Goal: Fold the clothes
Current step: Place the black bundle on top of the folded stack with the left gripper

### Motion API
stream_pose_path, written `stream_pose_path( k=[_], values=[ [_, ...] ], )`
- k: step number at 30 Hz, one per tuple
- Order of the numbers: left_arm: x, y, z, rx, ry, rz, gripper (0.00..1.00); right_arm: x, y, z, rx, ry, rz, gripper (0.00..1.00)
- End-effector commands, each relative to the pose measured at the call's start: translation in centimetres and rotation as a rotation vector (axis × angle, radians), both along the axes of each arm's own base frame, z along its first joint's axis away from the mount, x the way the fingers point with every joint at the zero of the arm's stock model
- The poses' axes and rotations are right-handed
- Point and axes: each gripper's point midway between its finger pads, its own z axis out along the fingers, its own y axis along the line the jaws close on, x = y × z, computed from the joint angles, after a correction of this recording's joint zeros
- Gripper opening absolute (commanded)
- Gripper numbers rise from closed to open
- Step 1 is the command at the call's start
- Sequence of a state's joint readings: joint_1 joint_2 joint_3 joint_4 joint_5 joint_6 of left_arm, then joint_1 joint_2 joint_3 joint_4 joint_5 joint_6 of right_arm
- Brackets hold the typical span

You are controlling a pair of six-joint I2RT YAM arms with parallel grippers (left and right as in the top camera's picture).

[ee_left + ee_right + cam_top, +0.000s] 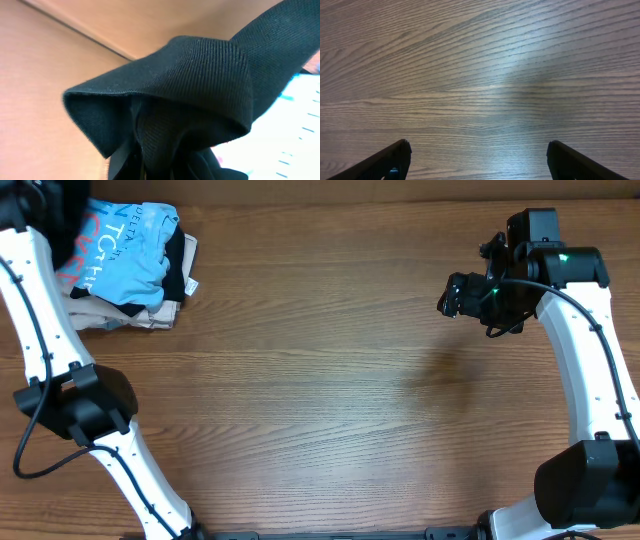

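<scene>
1. Tabletop (320, 380): brown wood-grain surface. It fills the overhead view. The right wrist view shows the same grain close up (480, 75).
2. Load on the tabletop: one pile of folded garments (130, 275), at the far left corner.
3. Pile order: light-blue garment (140, 255) with pink and white lettering on top, beige garment (110, 318) at the bottom, touching the tabletop.
4. A soft shadow (440, 370) lies right of centre.

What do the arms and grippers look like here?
Left arm and right arm: white links, bulky black joints, thin black cables alongside. A green light glows on the right wrist. The right gripper's fingers are black wedges.
</scene>
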State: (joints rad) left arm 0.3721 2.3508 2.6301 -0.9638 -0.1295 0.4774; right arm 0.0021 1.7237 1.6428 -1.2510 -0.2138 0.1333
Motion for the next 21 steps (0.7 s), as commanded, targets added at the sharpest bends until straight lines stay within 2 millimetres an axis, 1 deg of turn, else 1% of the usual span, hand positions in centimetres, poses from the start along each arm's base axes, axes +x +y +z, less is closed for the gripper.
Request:
stream_pose_path(
  k=[1,3,9,11,14,16,18,19,20,21],
  values=[
    [1.1,-2.9,-1.0,-0.061,-0.004,-0.070,0.04,0.0,0.2,-0.1,0.012,0.002,0.007,0.90],
    [1.6,-4.6,-1.6,-0.106,-0.005,-0.103,0.04,0.1,0.2,0.0,0.012,-0.002,0.007,0.90],
    [2.3,-8.0,-2.0,-0.183,-0.006,-0.154,0.04,0.2,0.2,0.0,0.012,-0.007,0.007,0.90],
    [2.1,-9.5,-2.6,-0.209,0.023,-0.186,0.10,0.3,0.2,0.0,0.012,-0.011,0.007,0.91],
    [1.4,-11.4,-3.7,-0.238,0.083,-0.212,0.26,0.4,0.2,0.1,0.012,-0.016,0.007,0.90],
    [0.9,-12.4,-4.4,-0.251,0.123,-0.223,0.41,0.4,0.2,0.1,0.011,-0.016,0.007,0.91],
    [0.4,-13.3,-4.8,-0.261,0.155,-0.231,0.72,0.4,0.2,0.1,0.011,-0.016,0.007,0.91],
    [0.2,-13.6,-5.0,-0.265,0.169,-0.235,0.85,0.4,0.2,0.1,0.011,-0.017,0.007,0.91],
    [0.1,-14.0,-5.2,-0.267,0.178,-0.240,0.94,0.4,0.2,0.1,0.011,-0.018,0.007,0.91],
    [0.0,-14.3,-5.2,-0.267,0.182,-0.244,1.00,0.5,0.2,0.1,0.011,-0.020,0.007,0.91]
  ],
)
